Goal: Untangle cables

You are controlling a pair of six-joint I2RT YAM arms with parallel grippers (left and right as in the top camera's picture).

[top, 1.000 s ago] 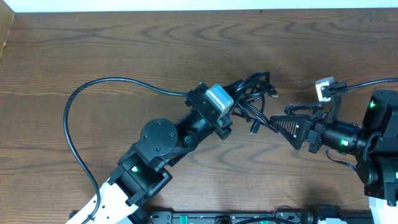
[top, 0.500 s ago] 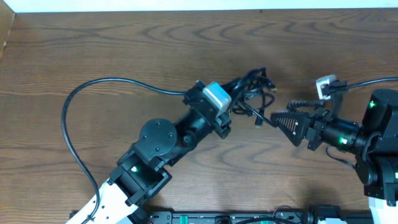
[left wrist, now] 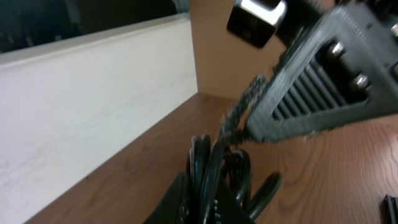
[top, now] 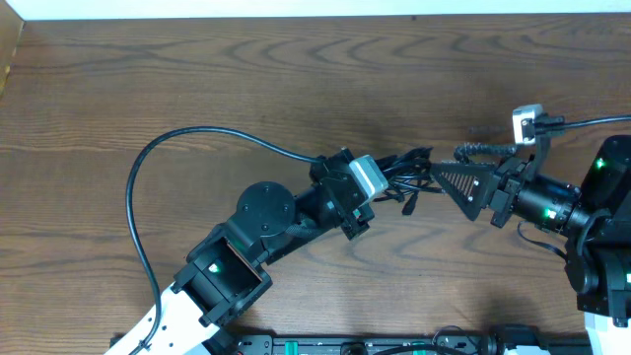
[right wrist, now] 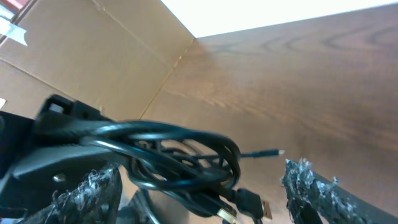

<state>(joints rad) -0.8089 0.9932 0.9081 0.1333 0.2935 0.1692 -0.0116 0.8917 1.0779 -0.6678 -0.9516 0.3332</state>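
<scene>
While my left gripper (top: 387, 178) is pinched tight on the cables (top: 412, 163), my right gripper (top: 449, 168) faces it from the right with its jaws spread wide and nothing clamped between them. The cables are a small knot of thin black loops bunched just past my left fingertips, near the middle of the wooden table (top: 296, 79). From my right wrist I see those loops hanging out of my left gripper, framed between my two rough-edged fingers (right wrist: 87, 190), which stand well apart on either side. A small plug (right wrist: 249, 202) dangles at the bottom of the knot, and one thin strand pokes out to the side. From my left wrist, the ribbed side of a right finger looms just beyond the loops. I cannot tell whether it touches them. My left arm's thicker cable (top: 138, 187) arcs across the table to the left.
</scene>
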